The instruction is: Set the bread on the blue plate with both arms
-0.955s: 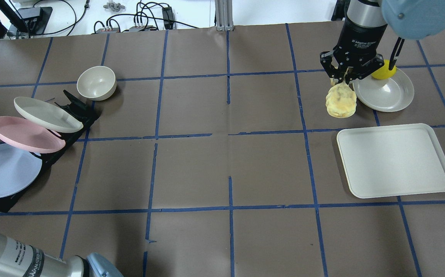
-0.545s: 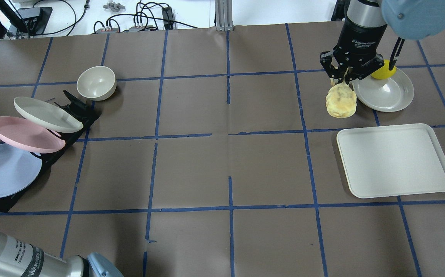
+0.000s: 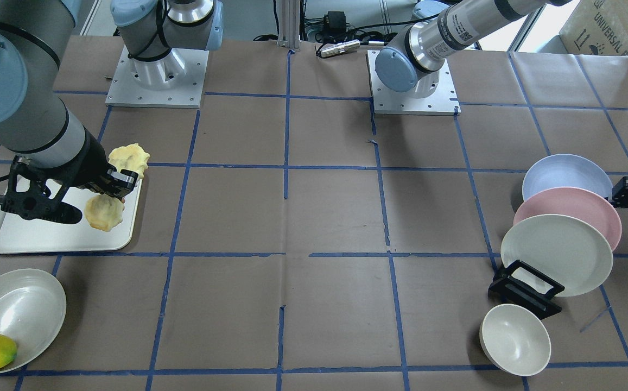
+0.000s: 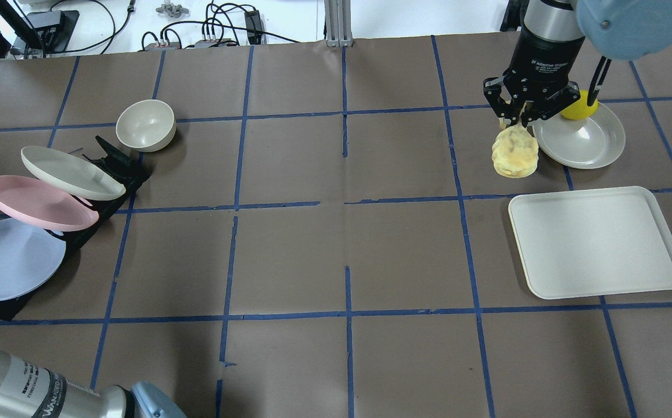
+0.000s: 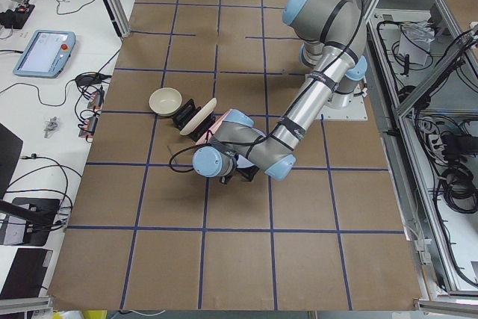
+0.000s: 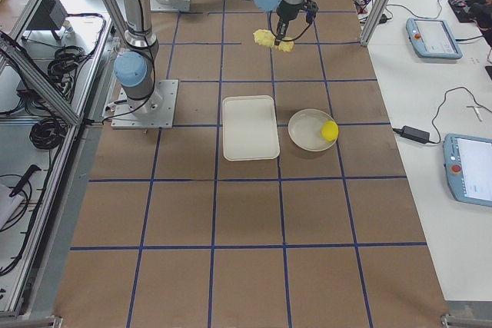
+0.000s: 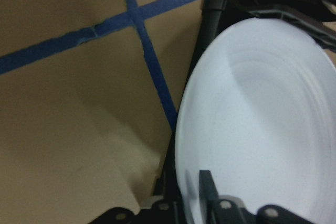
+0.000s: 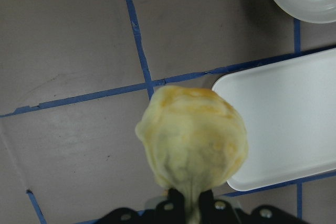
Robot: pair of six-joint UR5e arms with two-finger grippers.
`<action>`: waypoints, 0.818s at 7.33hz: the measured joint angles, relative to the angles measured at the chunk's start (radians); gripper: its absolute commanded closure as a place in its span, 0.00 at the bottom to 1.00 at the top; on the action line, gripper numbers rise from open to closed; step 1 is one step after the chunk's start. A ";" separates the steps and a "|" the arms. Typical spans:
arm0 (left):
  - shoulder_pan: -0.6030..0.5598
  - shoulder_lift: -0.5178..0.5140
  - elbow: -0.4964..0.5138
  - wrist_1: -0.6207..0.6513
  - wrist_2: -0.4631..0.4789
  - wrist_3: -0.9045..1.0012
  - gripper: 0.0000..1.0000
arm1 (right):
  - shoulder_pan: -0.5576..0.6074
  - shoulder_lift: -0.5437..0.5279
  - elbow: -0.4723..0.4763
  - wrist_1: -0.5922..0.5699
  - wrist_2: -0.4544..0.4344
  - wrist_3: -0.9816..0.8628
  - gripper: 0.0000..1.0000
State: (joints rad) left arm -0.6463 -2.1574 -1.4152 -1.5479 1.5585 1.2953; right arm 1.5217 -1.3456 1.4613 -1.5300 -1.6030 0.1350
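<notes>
In the overhead view, at the far left of the table (image 4: 312, 244), a black rack (image 4: 109, 165) holds three plates on edge: the blue plate (image 4: 10, 258) nearest, then the pink plate (image 4: 36, 203), then the cream plate (image 4: 71, 172), with a cream bowl (image 4: 146, 125) just beyond. The left hand (image 7: 210, 205) has the blue plate's rim between its fingers; one finger lies across the plate's face, but whether it is clamped tight I cannot tell. The plate sits in the rack and leans on the pink one.

Far right, the right hand (image 4: 523, 110) is closed on the middle of the bread (image 4: 514, 152), which dangles free above the table, near the corner of the empty white tray (image 4: 597, 241) and beside a shallow dish (image 4: 581, 139) holding a yellow lemon (image 4: 578, 107).

Risks, as I judge them: the loaf is soft and pinched only at its middle, so a fast carry across the table could make it swing, tear or slip out. Bread and plate are well apart, so the arms must meet somewhere, and timing matters. Pulling the blue plate out at a bad angle could drag the pink plate or shift the rack. A one-edge hold may let the plate tilt, and the long loaf could roll off.
</notes>
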 measured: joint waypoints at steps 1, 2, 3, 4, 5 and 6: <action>-0.001 0.008 0.007 -0.001 0.000 -0.001 0.98 | 0.000 0.000 0.000 0.000 0.000 0.000 0.89; -0.006 0.026 0.011 -0.005 0.002 -0.003 0.98 | 0.000 0.000 0.000 0.001 0.000 0.000 0.87; -0.015 0.055 0.014 -0.016 0.004 -0.006 0.98 | 0.000 0.000 0.000 0.001 0.000 0.000 0.87; -0.022 0.086 0.017 -0.032 0.005 -0.008 0.98 | 0.000 0.000 0.000 0.001 0.000 0.000 0.87; -0.022 0.123 0.018 -0.066 0.014 -0.010 0.98 | 0.000 0.000 0.001 0.001 0.000 0.000 0.87; -0.019 0.168 0.013 -0.114 0.026 -0.011 0.98 | 0.000 0.000 0.001 0.001 0.000 0.000 0.87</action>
State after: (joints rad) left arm -0.6649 -1.9896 -1.4019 -1.6617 1.5848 1.2847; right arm 1.5217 -1.3453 1.4619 -1.5294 -1.6030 0.1350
